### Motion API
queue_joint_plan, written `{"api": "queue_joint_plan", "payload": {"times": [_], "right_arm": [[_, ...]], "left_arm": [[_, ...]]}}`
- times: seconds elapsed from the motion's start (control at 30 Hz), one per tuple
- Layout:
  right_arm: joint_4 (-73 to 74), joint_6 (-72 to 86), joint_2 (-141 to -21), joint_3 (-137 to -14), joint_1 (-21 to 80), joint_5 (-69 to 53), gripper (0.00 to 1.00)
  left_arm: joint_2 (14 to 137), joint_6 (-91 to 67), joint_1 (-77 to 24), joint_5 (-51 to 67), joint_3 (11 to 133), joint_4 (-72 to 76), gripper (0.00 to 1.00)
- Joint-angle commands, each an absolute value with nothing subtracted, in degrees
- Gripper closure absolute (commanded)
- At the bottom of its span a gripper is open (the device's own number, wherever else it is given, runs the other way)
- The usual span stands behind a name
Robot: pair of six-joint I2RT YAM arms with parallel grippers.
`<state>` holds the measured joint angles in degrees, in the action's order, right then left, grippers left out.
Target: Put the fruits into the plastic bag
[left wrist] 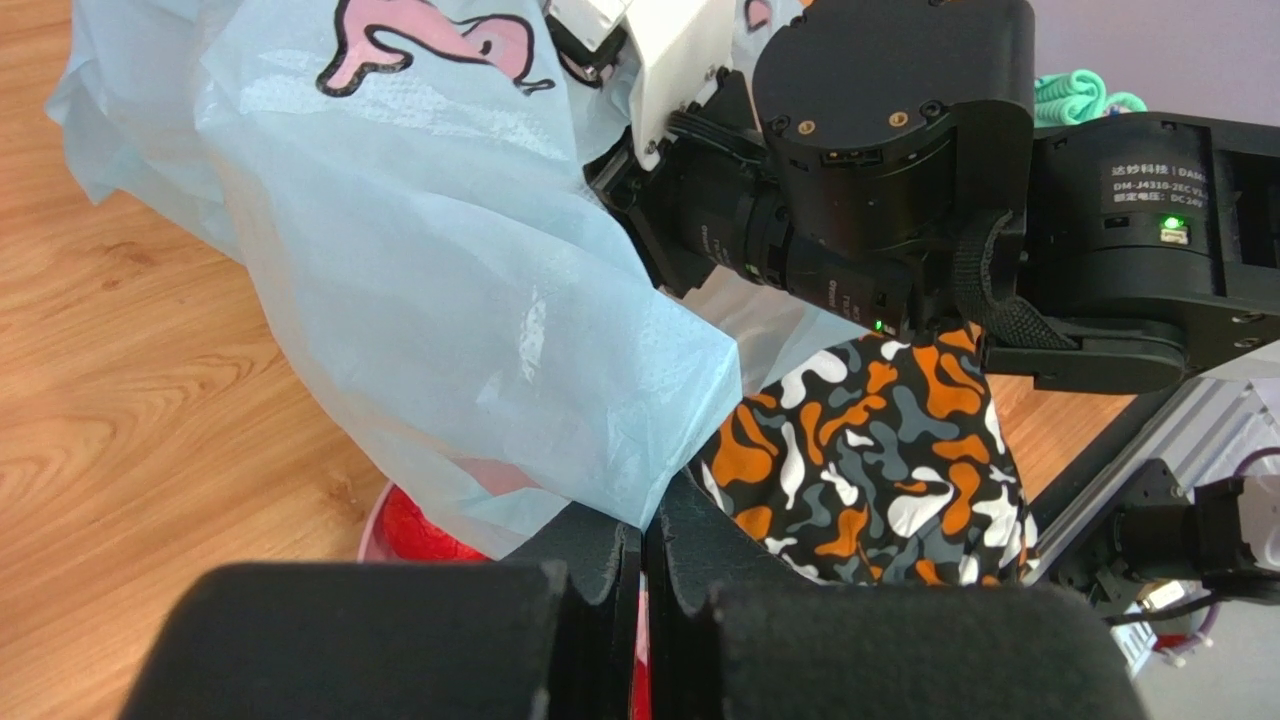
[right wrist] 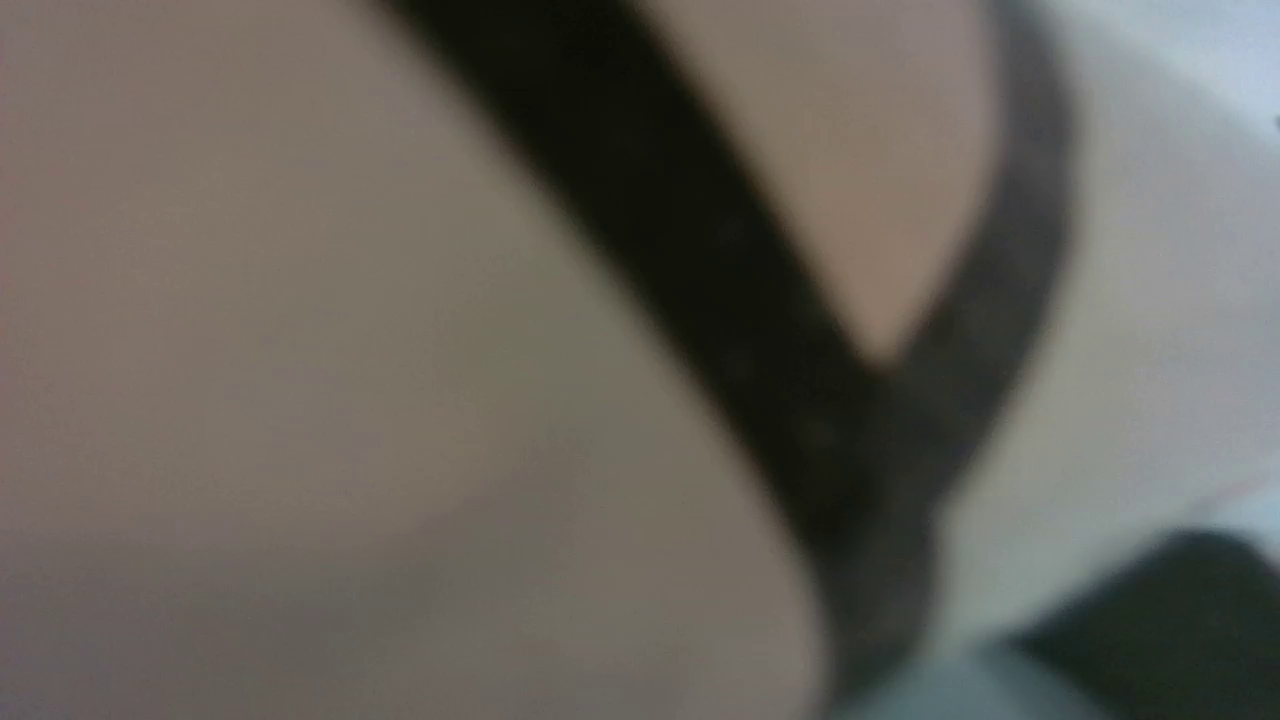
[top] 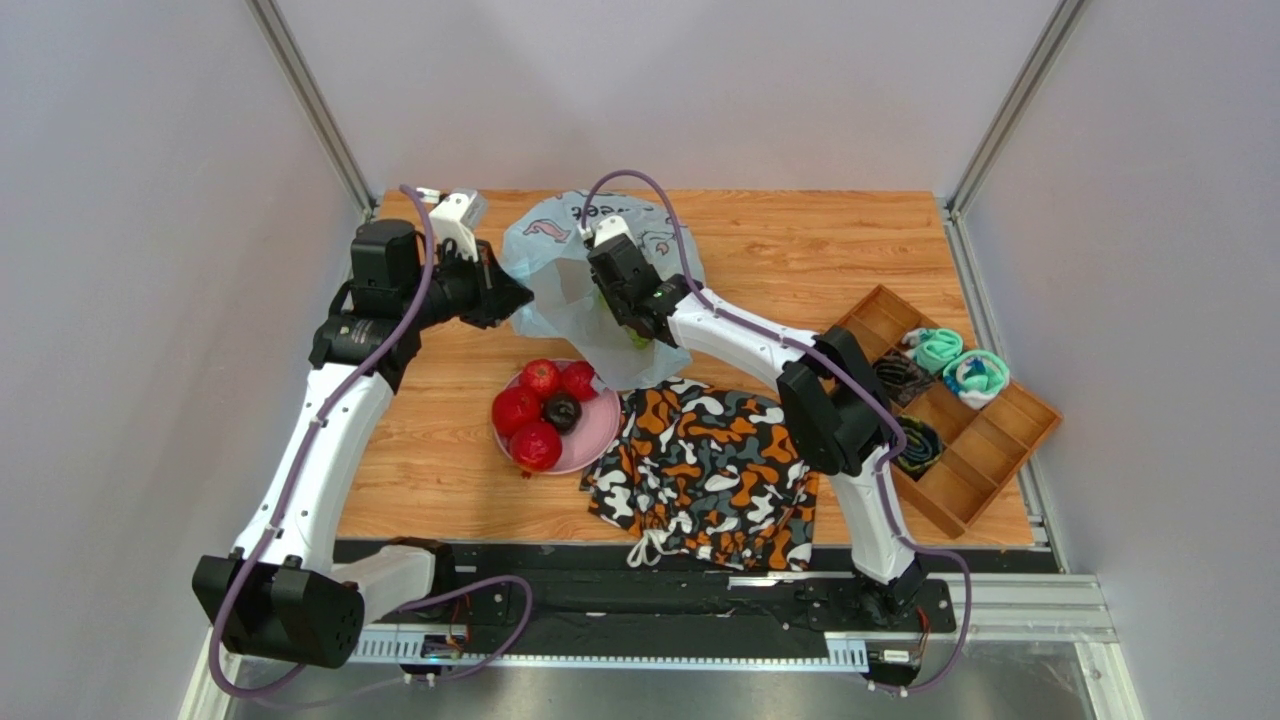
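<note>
1. Two arms meet at the plastic bag (top: pixel 559 282), the biggest item, crumpled light blue. It sits right ahead of the left gripper (left wrist: pixel 646 543) and wraps around the right gripper (top: pixel 649 327)
2. Left gripper is clenched on the bag's edge, with the film pinched between its closed fingers in the left wrist view. Its job looks like holding the mouth open, so grip firm and pull the edge up and away from the right gripper so the opening doesn't sag
3. Right gripper is sunk in the bag mouth. Its own camera is all blur and the top view is too small, so I cannot tell if it is released or grasping anything. If it carries fruit, best to let go deep inside, then back straight out without snagging film
4. Camouflage cloth (top: pixel 706 458) lies behind the right gripper, toward its base. It is not part of the task, so route over it
5. Pink plate (top: pixel 601 431) is behind both grippers, between them, just beside the cloth
6. Red round fruits (top: pixel 537 444) are clustered on the plate and touching, not yet bagged. Take an outer one first
7. Dark round fruit (top: pixel 562 413) sits mid-cluster, hemmed in, so leave it for later
8. Green patch (top: pixel 640 342) at the right gripper's tips is maybe grapes, too small to say. No bananas seen
</note>
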<state>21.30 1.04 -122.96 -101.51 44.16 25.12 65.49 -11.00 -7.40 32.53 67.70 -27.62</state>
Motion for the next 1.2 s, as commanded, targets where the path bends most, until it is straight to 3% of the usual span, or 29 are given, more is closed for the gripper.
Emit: {"api": "queue_joint_plan", "payload": {"times": [0.0,0.13,0.57,0.7,0.9,1.17], "right_arm": [[21.18,3.69,-121.3,-103.19,43.59,25.75,0.53],[20.39,3.6,-118.84,-101.96,43.68,23.65,0.37],[13.89,6.85,-89.86,-83.78,44.38,-12.12,0.3],[15.46,9.58,-80.26,-76.83,44.47,-10.12,0.29],[23.28,10.55,-71.38,-67.7,43.86,4.03,0.29],[26.46,15.38,-68.38,-60.3,39.47,6.25,0.28]], "left_arm": [[65.13,-10.64,-7.12,33.57,67.68,-26.28,1.0],[65.13,-10.81,-7.12,33.66,67.68,-26.19,1.0],[65.04,-10.81,-7.12,33.22,67.68,-26.19,1.0],[64.95,-10.72,-7.12,33.05,67.76,-26.28,1.0],[64.69,-10.63,-7.12,32.7,67.76,-26.37,1.0],[64.43,-10.63,-7.12,32.7,67.76,-26.46,1.0]]}}
